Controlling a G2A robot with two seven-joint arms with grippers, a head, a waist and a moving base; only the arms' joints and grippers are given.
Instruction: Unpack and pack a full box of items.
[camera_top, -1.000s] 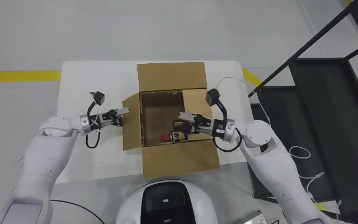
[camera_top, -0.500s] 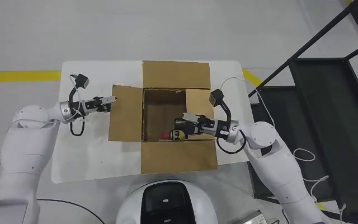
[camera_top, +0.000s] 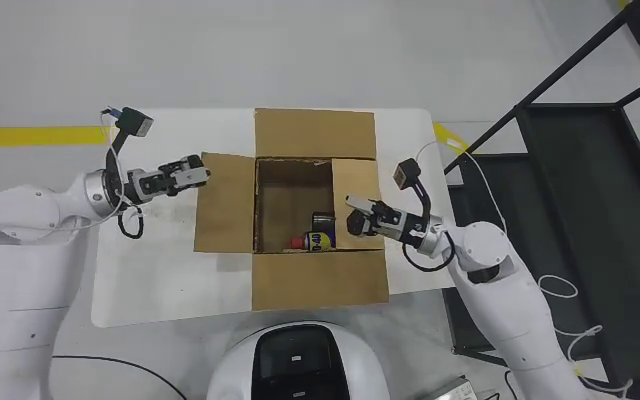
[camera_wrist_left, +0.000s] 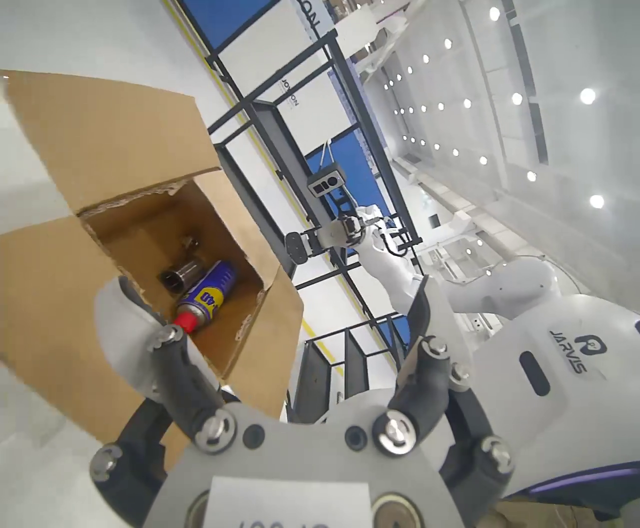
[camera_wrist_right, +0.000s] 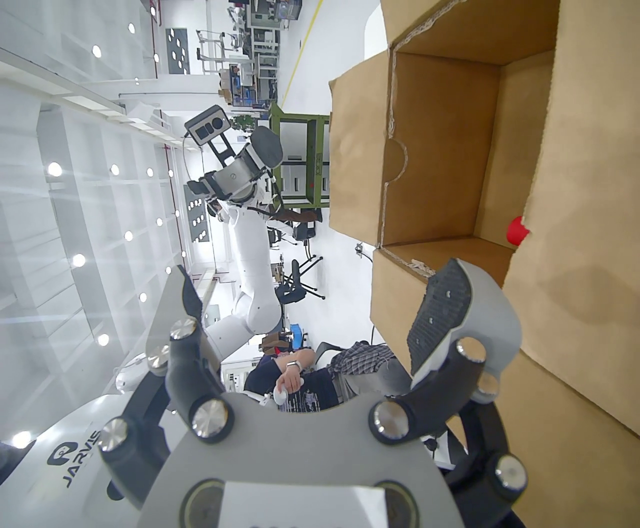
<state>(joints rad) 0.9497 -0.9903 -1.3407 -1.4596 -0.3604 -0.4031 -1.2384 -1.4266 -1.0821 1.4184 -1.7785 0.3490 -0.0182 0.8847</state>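
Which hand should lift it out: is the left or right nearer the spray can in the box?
Right. The right hand is above the right flap, just beside the spray can; the left hand is at the outer edge of the left flap.

Left gripper (camera_wrist_left: 275, 310), fingers spread wide, near box (camera_wrist_left: 100, 135) flap. Box open. Inside: can (camera_wrist_left: 207, 295) with red cap lying on its side, dark metal cylinder (camera_wrist_left: 177, 275) just beside it
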